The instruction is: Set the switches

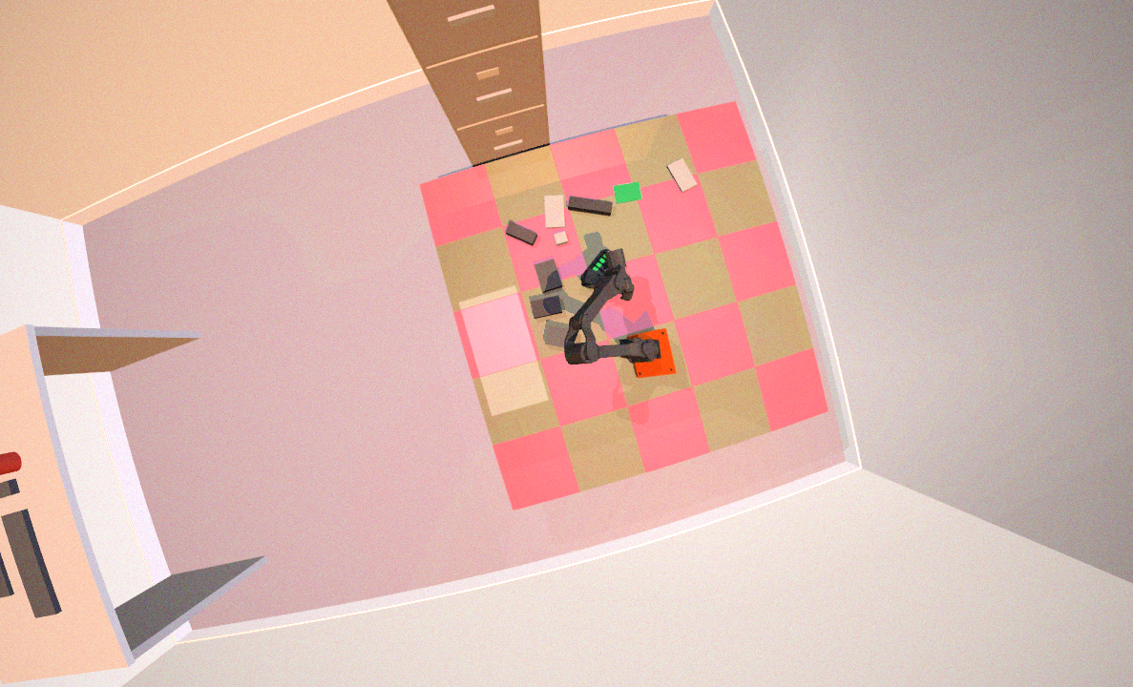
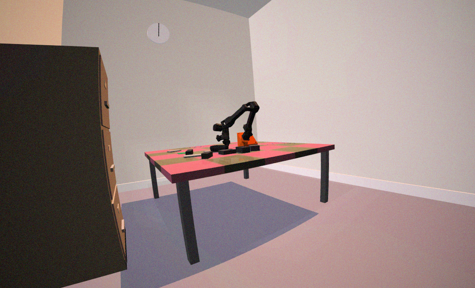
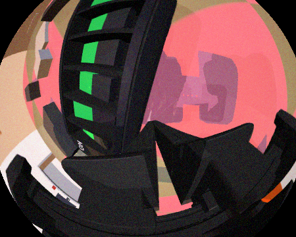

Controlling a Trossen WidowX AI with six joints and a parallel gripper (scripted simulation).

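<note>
The controller [image 3: 122, 49] sits flat on its base near the middle of the desk [image 1: 758, 401], a little toward the far edge where the drawer cabinet [image 1: 484, 76] stands. It is a long dark grey box with rounded ends and six switches [image 3: 97, 54] in one row on top; each shows a green end along the same long side. Which ends are pressed down I cannot tell from here.

The end effector [image 3: 157, 167] is closed with nothing between its fingers. It hangs just beside the near end of the controller, above the desk; if it touches the box I cannot say.

I judge the box to be stiff and hard, probably smooth on its sides and so a bit slippery. It looks moderately light. To see the label, it must be tipped or turned over. The best hold is across the narrow width, on the two long side walls near the middle, so that it does not swing. The switches should not be squeezed, because they may flip.

Around it I count five dark blocks, three pale flat pieces and one green card [image 1: 627, 192]. There is also one orange base plate [image 1: 663, 365] under the arm, near the middle of the desk.
</note>
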